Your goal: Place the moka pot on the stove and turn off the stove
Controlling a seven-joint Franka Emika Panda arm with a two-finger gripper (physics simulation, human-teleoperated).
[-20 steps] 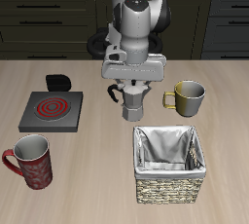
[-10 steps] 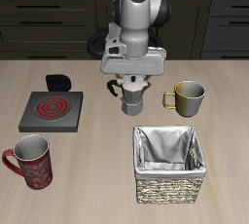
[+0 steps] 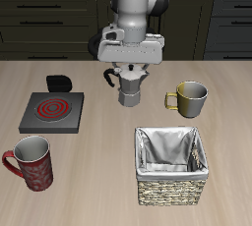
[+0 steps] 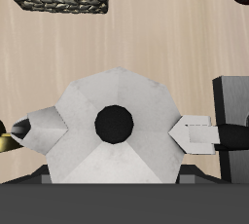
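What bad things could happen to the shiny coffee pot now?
The gripper pinches the moka pot only near its top, so the pot might slip or tilt during the move. The stove coil glows red, so it appears to be on and probably hot. The olive mug stands close beside the pot and could get bumped.

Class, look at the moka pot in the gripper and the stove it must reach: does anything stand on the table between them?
Nothing visible does. The moka pot hangs in the gripper, and the table between it and the stove is bare. The red mug stands nearer the front edge, off that line.
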